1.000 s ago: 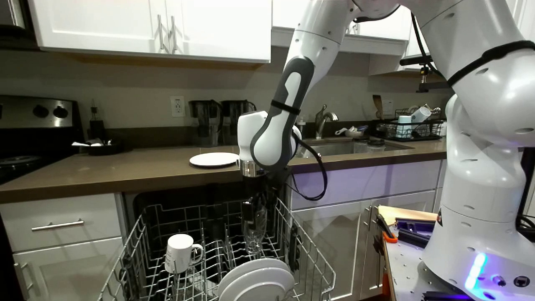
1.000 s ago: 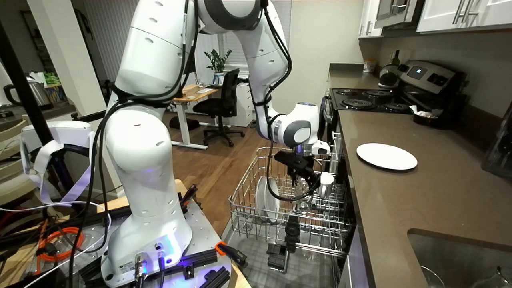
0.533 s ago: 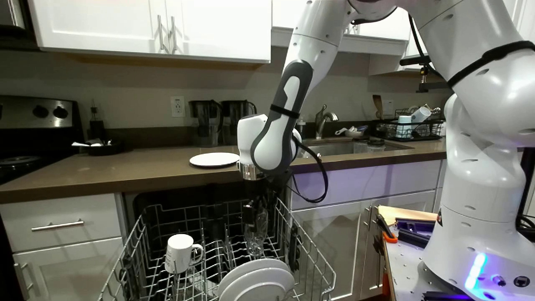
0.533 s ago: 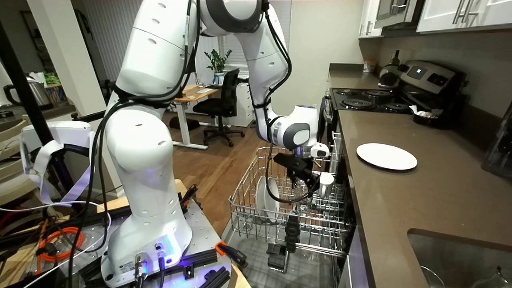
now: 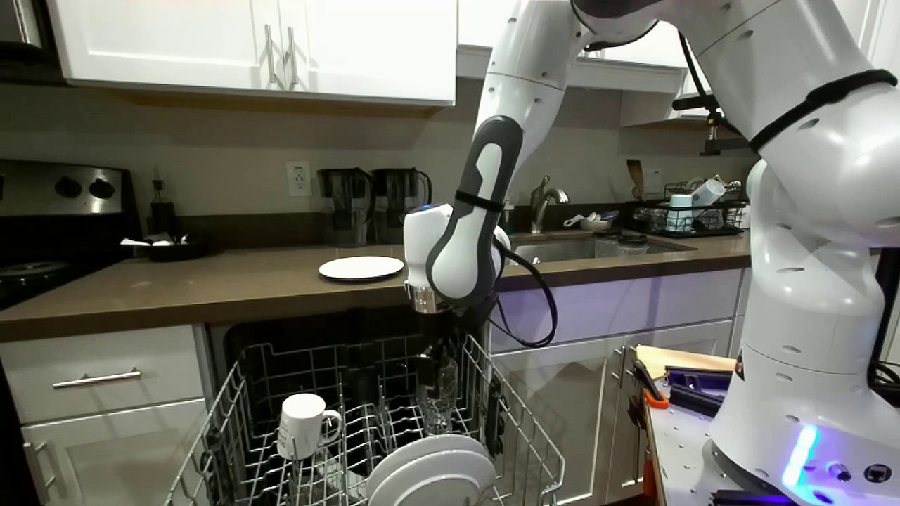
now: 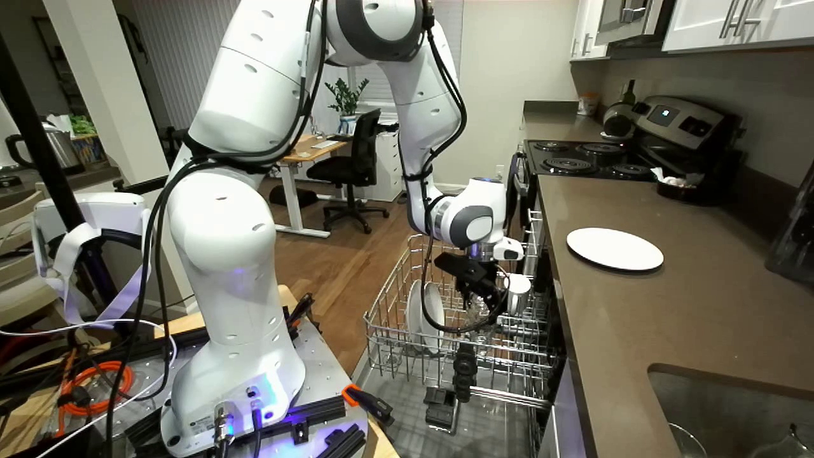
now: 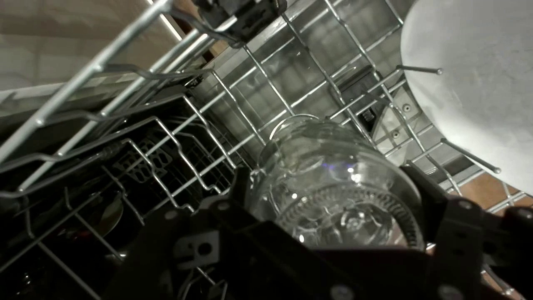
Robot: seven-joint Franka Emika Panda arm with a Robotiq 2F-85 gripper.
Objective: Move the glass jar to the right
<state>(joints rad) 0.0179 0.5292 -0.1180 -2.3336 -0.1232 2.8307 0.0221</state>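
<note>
The clear glass jar (image 7: 320, 154) fills the middle of the wrist view, its ridged round base facing the camera. My gripper (image 7: 329, 177) has one black finger on each side of the jar, pressed against its walls. In an exterior view the jar (image 5: 437, 404) hangs upright below the gripper (image 5: 437, 369), low over the right rear part of the wire dishwasher rack (image 5: 517, 418). The jar (image 6: 478, 313) is partly hidden by the gripper and cable in the exterior view from the robot's side. Whether the jar's lower end touches the rack cannot be told.
A white mug (image 5: 301, 425) stands in the rack's left part. Two white plates (image 5: 436, 478) stand in the rack just in front of the jar; one shows large in the wrist view (image 7: 479, 83). The counter (image 5: 211, 288) edge lies behind, with a white plate (image 5: 361, 268).
My gripper and the jar in it have moved slightly right and lower in the exterior view facing the counter. The mug, plates and rack have not moved.
</note>
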